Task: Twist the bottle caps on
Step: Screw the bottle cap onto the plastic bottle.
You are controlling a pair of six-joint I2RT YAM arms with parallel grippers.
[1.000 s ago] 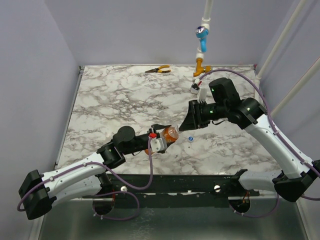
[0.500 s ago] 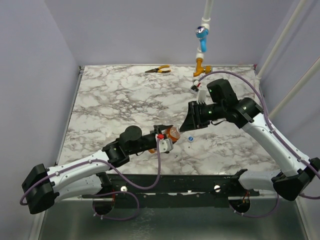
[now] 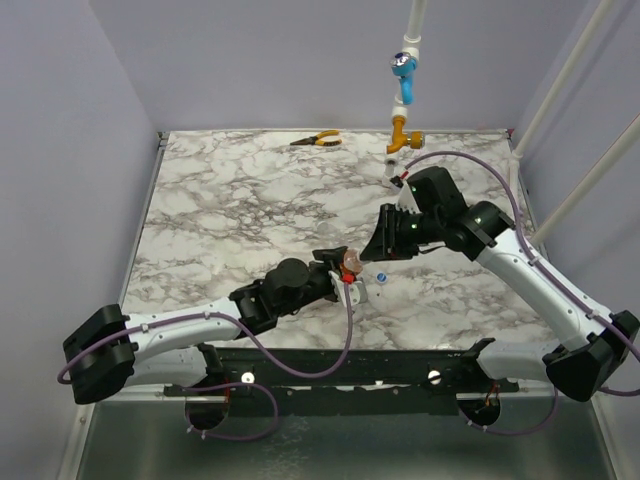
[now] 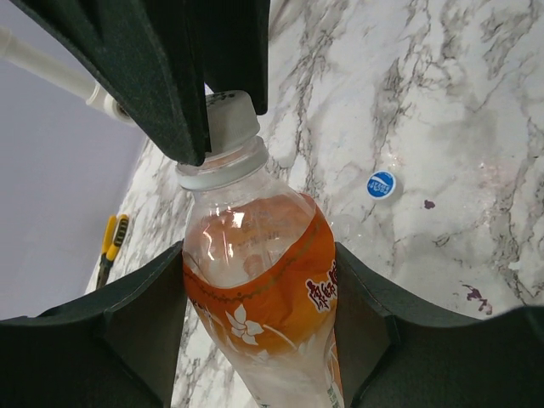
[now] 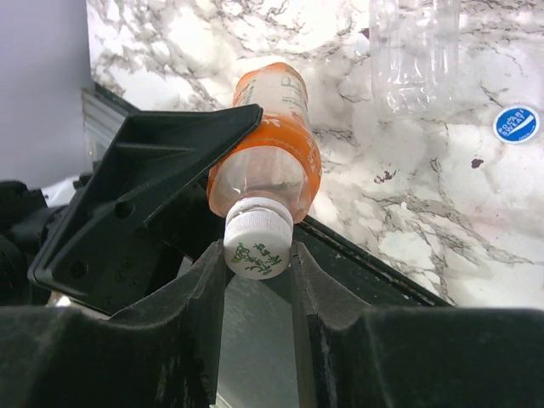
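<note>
My left gripper (image 3: 343,272) is shut on the body of the orange bottle (image 4: 263,280), which tilts its neck toward the right arm. The whitish cap (image 5: 257,246) sits on the bottle's neck. My right gripper (image 5: 257,265) is shut on this cap, with one finger on each side; in the left wrist view its black fingers (image 4: 170,76) cover the cap (image 4: 231,121). The bottle (image 5: 270,153) is held above the table's near half. The blue cap (image 3: 381,278) lies loose on the marble, also in the left wrist view (image 4: 382,184) and the right wrist view (image 5: 517,124).
An empty clear bottle (image 5: 414,51) lies on the marble beyond the blue cap. Orange-handled pliers (image 3: 317,140) lie at the table's far edge. A white pipe with blue and orange valve handles (image 3: 403,80) hangs at the back right. Grey walls close in both sides.
My left arm has lowered the bottle a little. My right gripper has come down to it and now grips the whitish cap on the neck.
</note>
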